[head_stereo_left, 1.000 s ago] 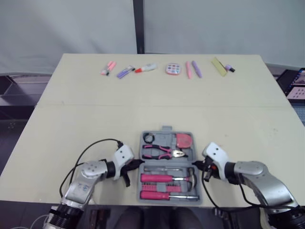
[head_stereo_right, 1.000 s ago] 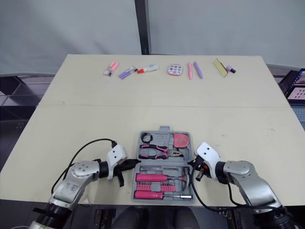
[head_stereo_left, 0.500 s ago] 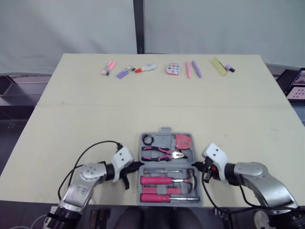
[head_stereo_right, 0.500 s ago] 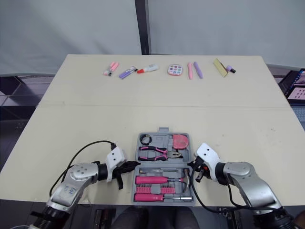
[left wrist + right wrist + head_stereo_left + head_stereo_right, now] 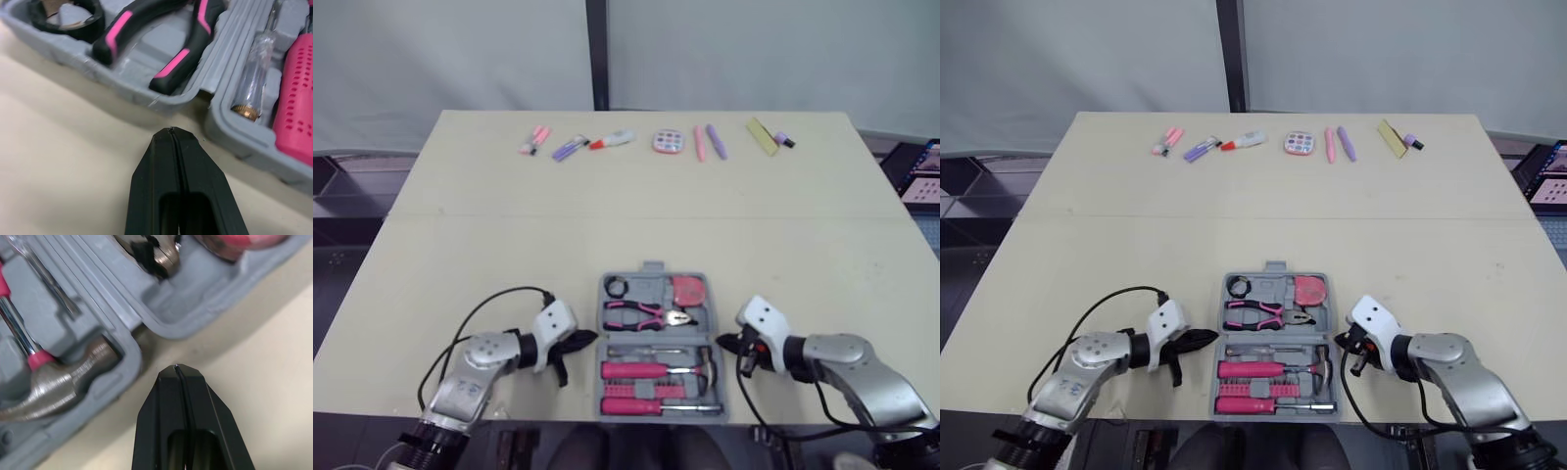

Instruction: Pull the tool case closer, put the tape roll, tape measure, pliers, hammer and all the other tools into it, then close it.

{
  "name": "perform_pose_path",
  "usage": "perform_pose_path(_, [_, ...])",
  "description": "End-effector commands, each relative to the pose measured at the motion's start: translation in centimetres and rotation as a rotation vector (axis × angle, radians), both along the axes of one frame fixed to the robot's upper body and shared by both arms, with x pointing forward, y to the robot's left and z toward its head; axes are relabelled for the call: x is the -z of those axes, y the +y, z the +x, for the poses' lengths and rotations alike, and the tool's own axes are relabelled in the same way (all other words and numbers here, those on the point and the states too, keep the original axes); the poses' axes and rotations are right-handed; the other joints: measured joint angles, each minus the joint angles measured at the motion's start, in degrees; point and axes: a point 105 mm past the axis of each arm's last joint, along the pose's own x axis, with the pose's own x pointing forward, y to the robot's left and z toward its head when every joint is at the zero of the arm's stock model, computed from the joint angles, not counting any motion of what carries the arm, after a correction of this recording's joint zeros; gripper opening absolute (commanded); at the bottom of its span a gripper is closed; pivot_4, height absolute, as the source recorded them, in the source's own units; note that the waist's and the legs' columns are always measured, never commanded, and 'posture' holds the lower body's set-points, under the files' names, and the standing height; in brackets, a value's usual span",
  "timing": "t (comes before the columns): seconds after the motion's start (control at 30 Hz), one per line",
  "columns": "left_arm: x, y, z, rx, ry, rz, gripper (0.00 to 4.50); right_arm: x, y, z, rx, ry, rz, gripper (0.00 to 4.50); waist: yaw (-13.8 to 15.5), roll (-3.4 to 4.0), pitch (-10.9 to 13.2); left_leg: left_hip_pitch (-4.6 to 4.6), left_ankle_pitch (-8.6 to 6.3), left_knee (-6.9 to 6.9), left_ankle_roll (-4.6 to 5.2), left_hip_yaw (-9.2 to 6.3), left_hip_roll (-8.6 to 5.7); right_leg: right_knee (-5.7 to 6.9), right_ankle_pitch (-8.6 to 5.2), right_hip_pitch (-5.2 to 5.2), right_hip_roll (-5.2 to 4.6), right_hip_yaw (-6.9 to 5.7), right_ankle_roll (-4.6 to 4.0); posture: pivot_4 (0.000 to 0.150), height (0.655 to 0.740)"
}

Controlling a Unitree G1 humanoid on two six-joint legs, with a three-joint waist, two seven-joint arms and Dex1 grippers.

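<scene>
While the grey tool case [image 5: 646, 276] lies open at the near edge of the bench [image 5: 636, 186], both of its halves are filled. The black tape roll [image 5: 617, 287] and the pink tape measure [image 5: 690, 290] sit in the far corners. The pink-handled pliers [image 5: 646, 313] lie between and just below them. In the near half are a pink-handled screwdriver, a thin clear-handled one and the hammer [image 5: 58, 387], whose steel head sits at the case's right wall.

The left end effector [image 5: 169, 129] has its two black fingers pressed together and holds nothing. Its tip points at the case's left wall where the two halves join, just short of the plastic, over bare bench. The right end effector [image 5: 175, 366] is likewise fully closed and empty. Its tip sits close to the matching notch on the right side, beside the hammer's compartment, with a thin strip of bench between it and the case.

A black cable [image 5: 494, 304] loops over the bench from the left arm. Well apart, along the far edge, lies a row of small pink, purple and white items [image 5: 656, 141]. Nothing lies between them and the case.

Compared with a second ago, the case has kept its place. Both end effectors have drawn slightly outward from its sides, the left one more noticeably.
</scene>
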Motion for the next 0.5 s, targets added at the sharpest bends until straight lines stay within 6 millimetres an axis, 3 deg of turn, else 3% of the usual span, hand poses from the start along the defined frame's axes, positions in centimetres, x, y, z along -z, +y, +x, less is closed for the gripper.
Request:
perform_pose_path(0.03, [-1.4,2.6,-0.2,-0.050,-0.018,-0.023,0.00,-1.5,-1.7,0.4,0.033,-0.033,0.021,0.05,-0.04,0.00,0.01,0.00,0.00,0.00,0.00,0.00,0.01,0.00,0.00,0.00,0.00,0.00,0.00,0.150,0.7134])
perform_pose_path(0.13, [-3.8,2.6,-1.6,0.012,-0.009,-0.142,0.00,-2.6,-2.7,1.1,0.081,-0.051,0.069,0.05,0.01,0.00,0.03,-0.01,0.00,-0.02,0.00,0.01,0.03,-0.02,0.00,0.00,0.00,0.00,0.00,0.150,0.7134])
perform_pose_path(0.27, [-6.6,1.2,-4.9,0.180,0.046,-0.251,0.00,-4.2,-3.5,2.4,0.133,-0.065,0.154,0.05,0.08,0.02,0.05,-0.04,0.00,0.01,0.00,0.01,0.02,-0.17,0.00,0.08,-0.06,0.07,0.00,0.150,0.7134])
perform_pose_path(0.37, [-7.0,-0.2,-6.4,0.266,0.043,-0.271,0.00,-4.7,-3.6,3.4,0.153,-0.062,0.205,0.05,0.10,0.03,0.06,-0.04,0.00,-0.01,0.00,-0.04,0.02,-0.32,0.00,0.16,-0.04,0.09,-0.01,0.150,0.7134])
perform_pose_path(0.5, [-5.4,-2.0,-6.9,0.324,-0.005,-0.222,0.00,-5.4,-2.6,4.6,0.156,-0.042,0.302,0.05,0.05,0.04,0.06,-0.03,0.00,-0.01,0.01,0.02,0.03,-0.43,0.00,0.23,0.01,0.08,-0.01,0.150,0.7134])
